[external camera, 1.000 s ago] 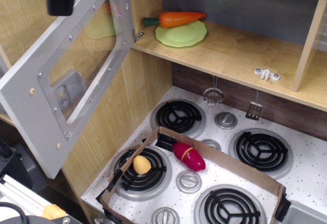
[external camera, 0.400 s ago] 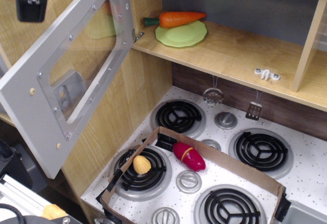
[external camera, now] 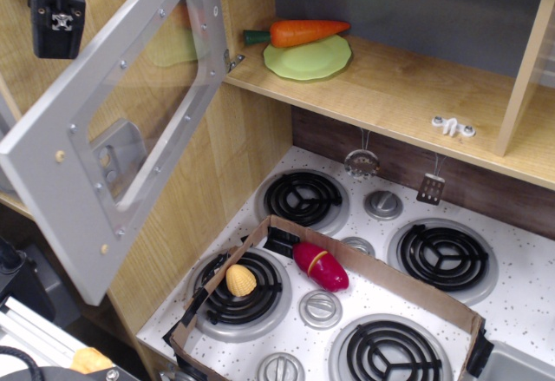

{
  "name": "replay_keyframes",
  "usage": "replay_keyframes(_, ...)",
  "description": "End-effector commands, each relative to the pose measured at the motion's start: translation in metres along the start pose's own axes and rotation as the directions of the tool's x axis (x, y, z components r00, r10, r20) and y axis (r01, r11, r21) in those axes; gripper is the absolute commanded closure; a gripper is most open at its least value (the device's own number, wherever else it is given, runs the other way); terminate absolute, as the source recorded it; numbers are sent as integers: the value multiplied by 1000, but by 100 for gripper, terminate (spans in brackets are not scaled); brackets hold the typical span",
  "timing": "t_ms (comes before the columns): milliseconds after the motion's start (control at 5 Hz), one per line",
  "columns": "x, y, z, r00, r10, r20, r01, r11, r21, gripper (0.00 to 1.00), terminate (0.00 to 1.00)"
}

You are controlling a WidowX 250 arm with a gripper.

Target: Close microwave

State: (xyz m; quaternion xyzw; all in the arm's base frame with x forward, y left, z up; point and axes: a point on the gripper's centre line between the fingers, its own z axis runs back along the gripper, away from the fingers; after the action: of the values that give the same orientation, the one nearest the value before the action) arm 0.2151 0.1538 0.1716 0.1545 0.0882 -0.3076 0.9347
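The microwave is a wooden compartment [external camera: 381, 95] with its big grey door [external camera: 52, 199] swung wide open to the left, hinged near the compartment's left front corner. The door's clear window [external camera: 147, 95] faces me. My gripper [external camera: 57, 18] is a black block at the top left, just behind and above the door's upper outer edge. Its fingers are not clearly visible, and I cannot tell if it touches the door. The handle and buttons are out of sight.
A green plate [external camera: 308, 58] with a toy carrot [external camera: 303, 30] sits inside the compartment. A grey wall bracket [external camera: 117, 151] shows through the window. Below, a stove top [external camera: 520, 303] holds a cardboard tray [external camera: 416, 290] with a red vegetable [external camera: 321, 266] and a yellow corn piece [external camera: 241, 280].
My gripper has moved left along the top and then dropped a little, ending close behind the door's upper edge. The door has shifted only very slightly.
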Motion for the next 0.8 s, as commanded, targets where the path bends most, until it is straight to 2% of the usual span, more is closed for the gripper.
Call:
replay_keyframes(0, 15, 1, 0, 1000, 8, 23, -8, 1000, -9, 0, 0)
replay_keyframes(400, 65, -4, 10, 988, 78, 135, -75, 997, -33, 0, 0)
replay_keyframes(600, 98, -10, 20, 983, 73, 166, -70, 997, -24, 0, 0)
